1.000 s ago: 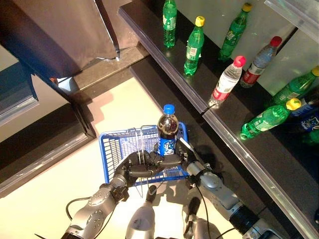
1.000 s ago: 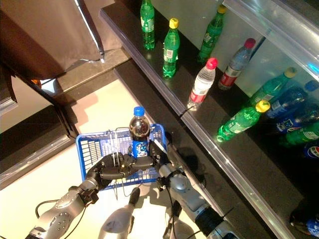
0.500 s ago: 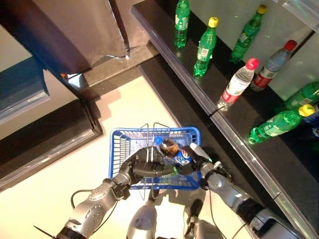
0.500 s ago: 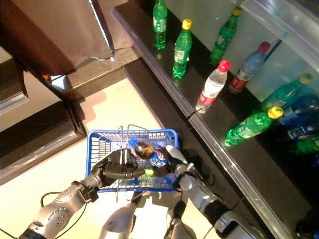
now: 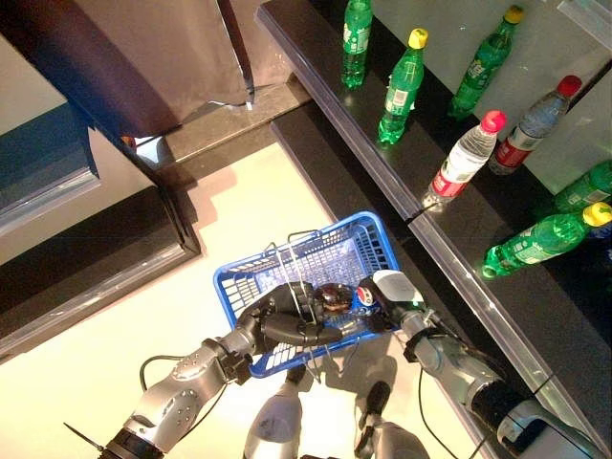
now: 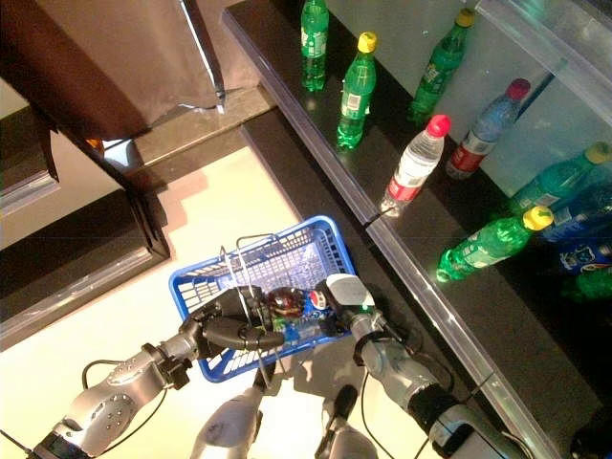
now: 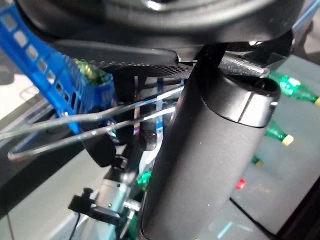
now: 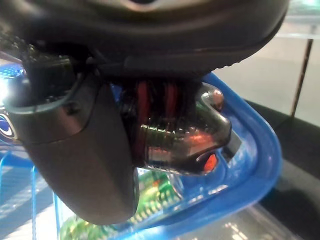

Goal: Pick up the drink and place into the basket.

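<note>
The blue basket (image 5: 382, 244) hangs tilted in front of me, above the pale floor. My left hand (image 5: 279, 317) is shut on its thin wire handles (image 7: 75, 125). A dark cola bottle (image 5: 333, 297) with a blue label lies on its side inside the basket. My right hand (image 5: 394, 290), with a white cover on its back, reaches over the basket's near right corner and is curled round the bottle (image 8: 175, 135). Something green (image 8: 150, 200) lies on the basket floor below the bottle.
A dark shelf (image 5: 382, 182) runs along the right, close beside the basket. On it stand green bottles (image 5: 402, 86) and clear bottles with red caps (image 5: 464, 163). A dark cabinet (image 5: 115, 57) stands at the back left.
The cola bottle was upright over the basket's near edge; my right hand has tipped it over and lowered it into the basket. The basket has tilted. The camera has shifted.
</note>
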You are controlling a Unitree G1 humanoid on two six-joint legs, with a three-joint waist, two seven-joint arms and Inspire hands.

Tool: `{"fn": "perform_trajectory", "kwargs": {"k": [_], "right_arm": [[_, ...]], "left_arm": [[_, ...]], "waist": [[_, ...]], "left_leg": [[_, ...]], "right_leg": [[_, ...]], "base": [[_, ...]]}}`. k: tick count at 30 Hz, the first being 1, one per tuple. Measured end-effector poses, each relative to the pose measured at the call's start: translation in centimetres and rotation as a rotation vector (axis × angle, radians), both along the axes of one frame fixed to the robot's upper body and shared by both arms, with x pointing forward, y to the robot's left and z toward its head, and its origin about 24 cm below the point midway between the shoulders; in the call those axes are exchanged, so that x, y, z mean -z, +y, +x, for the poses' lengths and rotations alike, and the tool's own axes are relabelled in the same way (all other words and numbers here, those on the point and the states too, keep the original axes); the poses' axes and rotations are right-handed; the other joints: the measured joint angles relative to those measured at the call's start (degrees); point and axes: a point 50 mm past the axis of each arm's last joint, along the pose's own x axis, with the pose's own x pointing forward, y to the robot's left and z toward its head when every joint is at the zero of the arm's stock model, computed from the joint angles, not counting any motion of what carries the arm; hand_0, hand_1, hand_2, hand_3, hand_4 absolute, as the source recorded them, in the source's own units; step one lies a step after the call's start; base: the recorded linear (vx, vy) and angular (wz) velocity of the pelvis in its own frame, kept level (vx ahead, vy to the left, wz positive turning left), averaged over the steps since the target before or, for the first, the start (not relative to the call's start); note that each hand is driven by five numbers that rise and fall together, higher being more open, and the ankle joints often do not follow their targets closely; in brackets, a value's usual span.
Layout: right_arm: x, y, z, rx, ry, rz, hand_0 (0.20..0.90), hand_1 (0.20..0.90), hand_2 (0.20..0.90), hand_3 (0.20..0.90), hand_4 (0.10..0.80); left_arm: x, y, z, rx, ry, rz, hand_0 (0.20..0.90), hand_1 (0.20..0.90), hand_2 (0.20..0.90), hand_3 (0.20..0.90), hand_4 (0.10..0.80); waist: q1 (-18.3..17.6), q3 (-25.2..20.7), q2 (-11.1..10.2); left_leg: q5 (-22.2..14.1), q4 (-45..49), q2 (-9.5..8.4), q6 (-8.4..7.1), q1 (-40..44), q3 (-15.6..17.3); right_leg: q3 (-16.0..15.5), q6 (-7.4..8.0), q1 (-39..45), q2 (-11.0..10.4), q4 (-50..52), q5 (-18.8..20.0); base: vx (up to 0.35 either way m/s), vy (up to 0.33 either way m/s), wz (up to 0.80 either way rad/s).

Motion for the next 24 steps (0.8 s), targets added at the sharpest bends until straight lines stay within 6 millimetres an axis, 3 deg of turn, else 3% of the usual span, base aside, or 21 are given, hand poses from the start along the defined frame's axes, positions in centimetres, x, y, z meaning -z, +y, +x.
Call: {"fn": "perform_trajectory", "kwargs": {"k": [6, 13, 19, 24], "right_arm": [[0.0, 0.2, 0.1, -0.018, 0.015, -0.012, 0.3, 0.3, 0.3, 0.2, 0.1], [-0.3, 2.0, 1.3, -0.125, 0.084, -0.128, 0.3, 0.3, 0.3, 0.2, 0.1], [-0.5, 4.1, 2.8, -0.142, 0.138, -0.211, 0.3, 0.3, 0.3, 0.2, 0.1], [-2.1, 6.4, 4.2, -0.154, 0.125, -0.21, 0.3, 0.3, 0.3, 0.2, 0.1]], "left_arm": [[-0.1, -0.1, 0.0, 0.004, 0.022, -0.039, 0.3, 0.3, 0.3, 0.2, 0.1], [-0.9, -0.8, 0.5, 0.03, 0.013, -0.088, 0.3, 0.3, 0.3, 0.2, 0.1], [-1.5, -4.2, 0.8, 0.181, 0.024, -0.111, 0.3, 0.3, 0.3, 0.2, 0.1], [-1.6, -5.5, 0.8, 0.236, 0.034, -0.112, 0.3, 0.3, 0.3, 0.2, 0.1]], "waist": [[0.2, 0.0, 0.0], [0.6, 0.0, 0.0], [2.0, 0.1, 0.2], [2.5, 0.3, 0.6]], "left_leg": [[0.0, 0.0, 0.04, 0.0, 0.2, -0.1], [0.1, 0.1, -0.31, 0.03, -0.2, -0.4], [0.2, 1.1, -0.81, 0.05, -3.2, -2.2], [0.3, 1.3, -1.43, 0.21, -4.0, -2.4]], "right_leg": [[0.0, -0.02, 0.3, 0.1, 0.0, 0.0], [-0.2, -0.02, -0.1, 0.1, 0.0, 0.0], [-1.9, 0.03, -1.6, -0.1, 0.0, 0.0], [-2.0, 0.28, -2.3, -0.5, 0.0, 0.1]], "base": [[0.0, 0.0, 0.0], [-0.041, 0.032, 0.01], [-0.024, 0.026, 0.15], [-0.009, 0.031, 0.03]]}}
